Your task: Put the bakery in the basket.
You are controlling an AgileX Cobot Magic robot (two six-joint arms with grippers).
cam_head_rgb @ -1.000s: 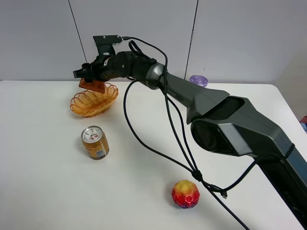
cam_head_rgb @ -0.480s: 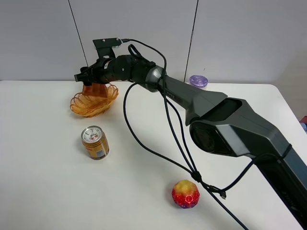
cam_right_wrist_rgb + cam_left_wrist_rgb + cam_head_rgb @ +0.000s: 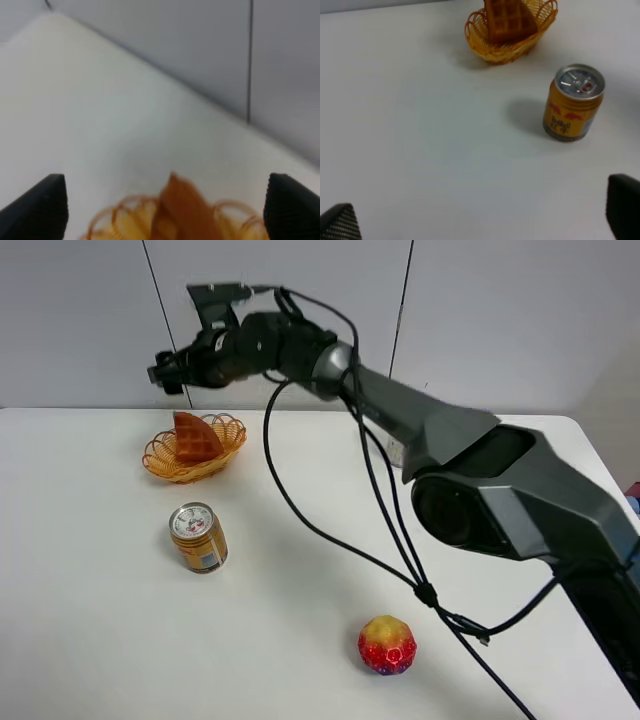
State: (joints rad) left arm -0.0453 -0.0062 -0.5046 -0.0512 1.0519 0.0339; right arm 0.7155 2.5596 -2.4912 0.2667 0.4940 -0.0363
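Observation:
The waffle slice (image 3: 196, 438) stands on edge inside the wicker basket (image 3: 160, 462) at the table's far left. Both show in the left wrist view, waffle (image 3: 509, 20) in basket (image 3: 476, 36), and blurred in the right wrist view, waffle (image 3: 185, 210) and basket (image 3: 122, 220). My right gripper (image 3: 163, 373) is open and empty, raised above and behind the basket; its fingertips (image 3: 42, 205) frame the view. My left gripper (image 3: 482, 217) is open and empty above bare table, apart from the basket; it does not show in the exterior view.
An orange drink can (image 3: 198, 537) stands upright in front of the basket, also in the left wrist view (image 3: 573, 102). A red-and-yellow ball (image 3: 387, 644) lies near the front. A purple lid (image 3: 414, 407) sits at the back. The right arm's cable (image 3: 330, 540) hangs over the table.
The right gripper let go of the waffle, which now rests in the basket, and rose up and away from it. The can and ball have not moved.

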